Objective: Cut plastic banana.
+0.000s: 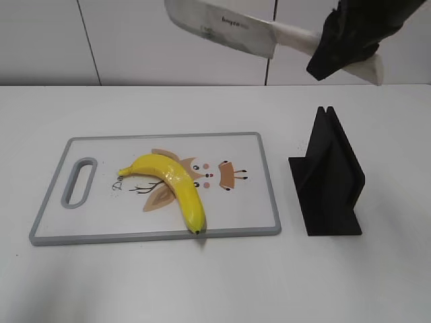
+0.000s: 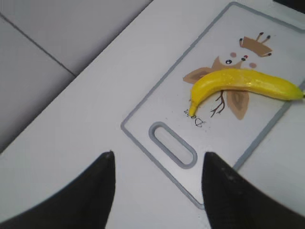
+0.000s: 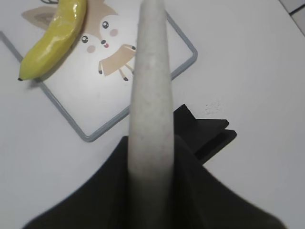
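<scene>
On a white tabletop (image 1: 202, 282), a grey-rimmed white cutting board (image 1: 268, 195) printed with a cartoon fox is laid flat, and the plastic banana (image 1: 174, 185) is rested on it near the middle. The banana is seen as glossy, bright yellow and curved, whole, with a short stem turned toward the board's slotted handle and a small black tip reaching the board's near rim. High above the board, a knife (image 1: 225, 27) with a broad silver blade and pale handle is held tilted by the right pincer (image 1: 350, 37), whose black fingers are clenched around the handle. To the right of the board, apart from it, a black knife stand (image 1: 328, 180) is set upright. The blade's full face and printed lettering are shown only by the exterior view; in the right wrist view only the pale handle is seen edge-on between the fingers, with the stand and the banana's black tip below. The left pincer (image 2: 157, 186) is shown only by the left wrist view, released with its two dark fingers spread, nothing between them, above the tabletop beside the board's handle end.
</scene>
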Tool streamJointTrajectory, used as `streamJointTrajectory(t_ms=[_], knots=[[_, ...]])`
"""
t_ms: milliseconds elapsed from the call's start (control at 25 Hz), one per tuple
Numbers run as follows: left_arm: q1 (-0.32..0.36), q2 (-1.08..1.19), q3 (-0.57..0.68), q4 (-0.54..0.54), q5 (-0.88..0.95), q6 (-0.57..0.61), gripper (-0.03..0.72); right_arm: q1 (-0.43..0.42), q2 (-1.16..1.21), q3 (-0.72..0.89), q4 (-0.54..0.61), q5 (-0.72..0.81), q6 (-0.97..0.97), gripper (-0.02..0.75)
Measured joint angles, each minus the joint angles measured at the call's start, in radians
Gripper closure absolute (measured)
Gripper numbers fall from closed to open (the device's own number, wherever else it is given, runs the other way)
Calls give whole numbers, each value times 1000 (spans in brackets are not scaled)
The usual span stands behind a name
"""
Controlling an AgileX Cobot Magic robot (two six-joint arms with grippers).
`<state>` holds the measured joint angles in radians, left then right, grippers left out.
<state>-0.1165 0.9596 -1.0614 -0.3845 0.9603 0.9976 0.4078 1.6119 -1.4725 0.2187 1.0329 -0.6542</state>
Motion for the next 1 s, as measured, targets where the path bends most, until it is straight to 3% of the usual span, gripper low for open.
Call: streamJointTrajectory(t_ms=[200,440,680,1000], knots=[[-45,201,-192,-48,43,127,142,0,105,-75,40,34,-151,571],[-150,407,-327,-61,95,253,142,0,222,-157,144,81,-407,571],[-228,569,-357,-62,88,349,142,0,295,-214,199,118,-567,571],[-235,684,-357,-62,23,358,145,-1,297,-222,240,125,-654,571]])
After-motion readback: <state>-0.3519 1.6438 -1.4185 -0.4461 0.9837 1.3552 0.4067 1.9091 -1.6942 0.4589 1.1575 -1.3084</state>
